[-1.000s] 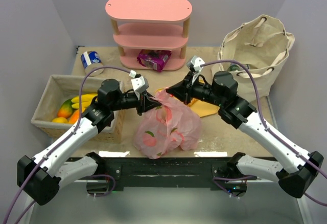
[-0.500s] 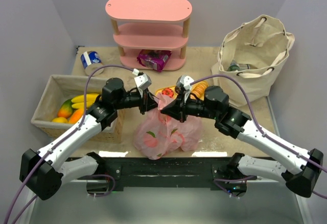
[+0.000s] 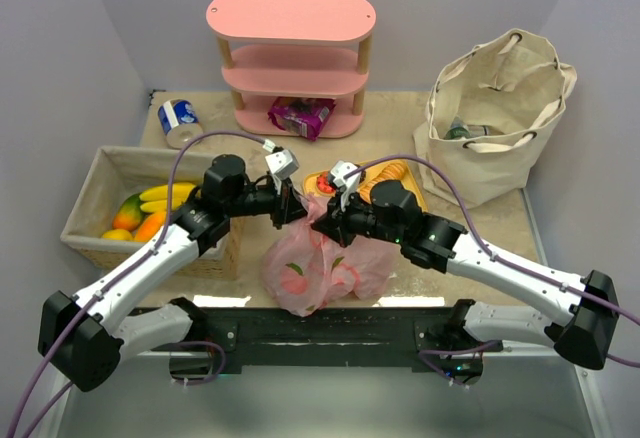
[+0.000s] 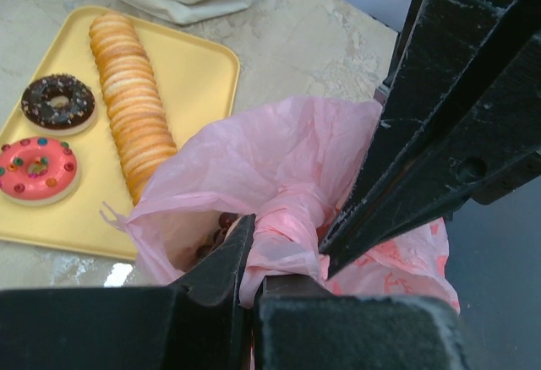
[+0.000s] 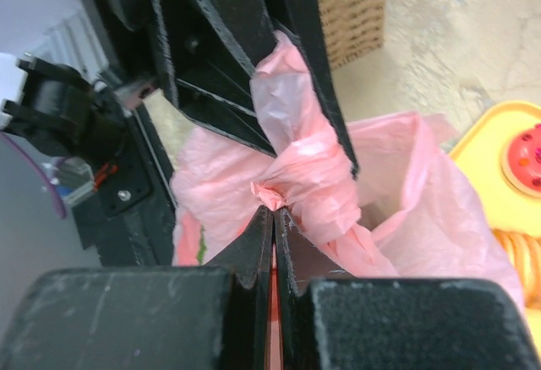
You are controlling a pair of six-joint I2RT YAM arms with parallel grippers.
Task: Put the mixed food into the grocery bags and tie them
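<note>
Knotting the pink plastic bag [image 3: 330,258] between the arms
Clamped on its twisted handle ends with left gripper [image 3: 298,210] and right gripper [image 3: 318,223], tip to tip for tying; behind, yellow tray [image 3: 416,198]; farthest right, beige canvas bag [image 3: 500,108] open-mouthed

pink plastic bag [image 3: 325,258] with peach prints, yellow tray [image 4: 201,70], pink shelf [image 3: 290,13], beige bag [image 3: 505,83]
</note>
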